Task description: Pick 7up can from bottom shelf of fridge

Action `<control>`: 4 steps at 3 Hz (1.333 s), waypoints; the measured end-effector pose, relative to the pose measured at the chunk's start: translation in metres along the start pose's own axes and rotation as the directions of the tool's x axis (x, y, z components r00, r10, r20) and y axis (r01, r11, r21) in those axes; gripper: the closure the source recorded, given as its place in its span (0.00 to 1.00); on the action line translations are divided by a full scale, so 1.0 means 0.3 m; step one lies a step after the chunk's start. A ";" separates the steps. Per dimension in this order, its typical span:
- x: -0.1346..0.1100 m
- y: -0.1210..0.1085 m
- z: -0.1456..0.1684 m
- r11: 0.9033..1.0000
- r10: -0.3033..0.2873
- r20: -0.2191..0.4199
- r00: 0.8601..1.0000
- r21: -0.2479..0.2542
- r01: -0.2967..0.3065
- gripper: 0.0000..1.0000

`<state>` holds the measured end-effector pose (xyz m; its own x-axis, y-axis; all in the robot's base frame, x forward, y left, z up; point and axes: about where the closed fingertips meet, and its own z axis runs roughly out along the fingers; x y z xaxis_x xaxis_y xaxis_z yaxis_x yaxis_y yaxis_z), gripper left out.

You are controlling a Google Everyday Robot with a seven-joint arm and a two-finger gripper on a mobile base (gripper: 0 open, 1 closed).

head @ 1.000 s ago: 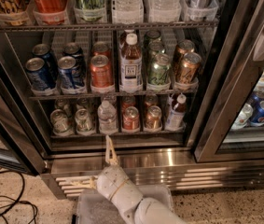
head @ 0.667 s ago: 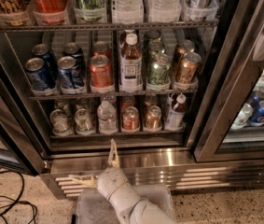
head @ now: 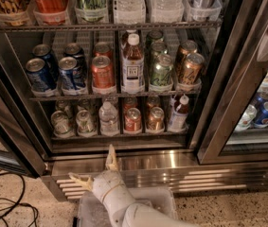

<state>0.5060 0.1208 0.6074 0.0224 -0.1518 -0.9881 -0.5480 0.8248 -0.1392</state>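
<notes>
— Where's your gripper (head: 94, 169)?
— Low, in front of the fridge's (head: 221, 74) base grille (head: 195, 178), below the bottom shelf (head: 119, 137). Fingers (head: 111, 156) spread wide, holding nothing.
— And the 7up can (head: 84, 122)?
— Upright on that shelf, second lane from the left, just beside the water bottle (head: 108, 119).

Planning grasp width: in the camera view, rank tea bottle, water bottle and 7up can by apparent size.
1. Tea bottle
2. water bottle
3. 7up can, barely smaller
Gripper, open, hovers before the base grille, below them.
</notes>
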 end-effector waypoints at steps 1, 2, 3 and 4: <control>-0.009 0.025 0.004 1.000 0.024 -0.078 0.997 -0.018 -0.026 0.15; 0.023 0.034 0.025 0.997 0.069 -0.084 0.994 -0.034 -0.072 0.13; 0.014 0.057 0.058 0.997 0.064 -0.006 0.998 -0.049 -0.064 0.12; -0.045 0.074 0.078 0.999 0.025 0.095 0.995 -0.040 -0.021 0.08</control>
<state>0.5130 0.1540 0.6160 0.0884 -0.0787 -0.9930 -0.5815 0.8053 -0.1155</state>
